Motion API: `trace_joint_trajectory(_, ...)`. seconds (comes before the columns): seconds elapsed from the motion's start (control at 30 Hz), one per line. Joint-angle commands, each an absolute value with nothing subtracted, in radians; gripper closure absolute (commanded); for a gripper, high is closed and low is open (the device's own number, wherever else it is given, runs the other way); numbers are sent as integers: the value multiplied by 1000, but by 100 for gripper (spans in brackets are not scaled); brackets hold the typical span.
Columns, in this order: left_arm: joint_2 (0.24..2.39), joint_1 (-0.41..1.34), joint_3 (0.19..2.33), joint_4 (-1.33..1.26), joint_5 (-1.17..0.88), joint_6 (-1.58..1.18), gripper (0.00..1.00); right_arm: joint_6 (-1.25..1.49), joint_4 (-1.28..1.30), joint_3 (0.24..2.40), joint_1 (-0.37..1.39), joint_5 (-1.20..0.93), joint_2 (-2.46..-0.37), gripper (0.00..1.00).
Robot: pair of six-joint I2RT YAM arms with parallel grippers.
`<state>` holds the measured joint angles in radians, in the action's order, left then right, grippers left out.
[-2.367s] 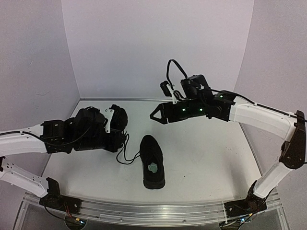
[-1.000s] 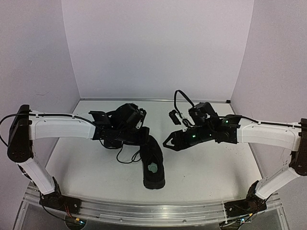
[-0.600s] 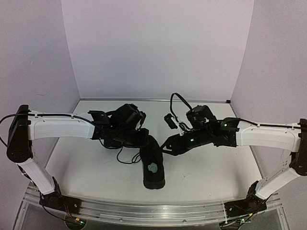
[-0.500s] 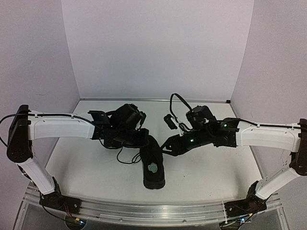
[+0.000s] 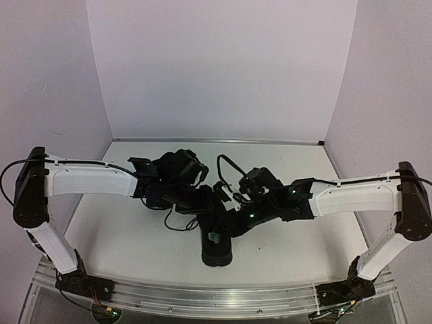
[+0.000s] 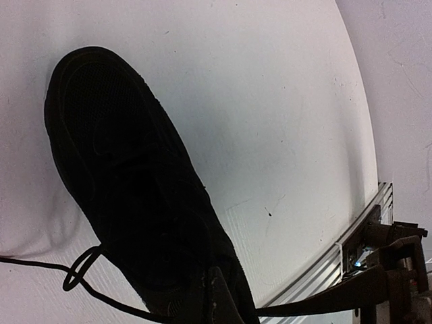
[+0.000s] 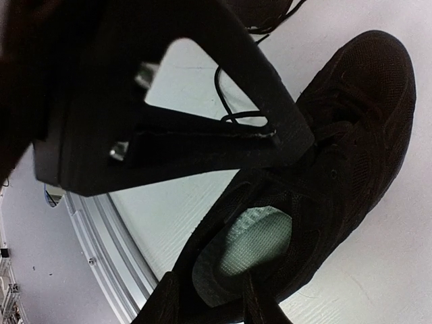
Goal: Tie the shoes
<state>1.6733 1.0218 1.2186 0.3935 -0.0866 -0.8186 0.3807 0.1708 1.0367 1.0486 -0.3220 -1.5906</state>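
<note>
One black shoe [image 5: 216,244] lies mid-table, toe away from me, with a pale patch [image 5: 214,237] in its opening. It also fills the left wrist view [image 6: 128,182] and the right wrist view [image 7: 337,155]. My left gripper [image 5: 202,200] is over the shoe's lace area, its fingers [image 6: 216,297] pressed together. A thin lace [image 6: 74,273] loops on the table beside them. My right gripper [image 5: 231,226] [image 7: 212,304] is open, its fingers either side of the heel collar. The other shoe is mostly hidden under my left wrist. A dark form with laces [image 7: 266,10] may be it.
White table [image 5: 304,236] with grey walls on three sides. A metal rail [image 5: 202,297] runs along the near edge and shows in the left wrist view [image 6: 364,229]. My left gripper's black body [image 7: 169,101] hangs close in front of the right wrist camera.
Both arms have closed in on the middle shoe. The left gripper swung in from the left onto the laces. The right gripper came down from the back right to the heel opening.
</note>
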Motion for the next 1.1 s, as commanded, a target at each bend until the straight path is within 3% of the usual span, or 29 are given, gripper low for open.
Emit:
trace_joint_trajectory(0.0,1662,1021,1219,384,-111,-844,100,405,94,1072,1054,-269,-1607,69)
trace_joint_trajectory(1.07,1594,1007,1147,263,-179,-902,100,432,75,1138,1063,-225,-1713,76)
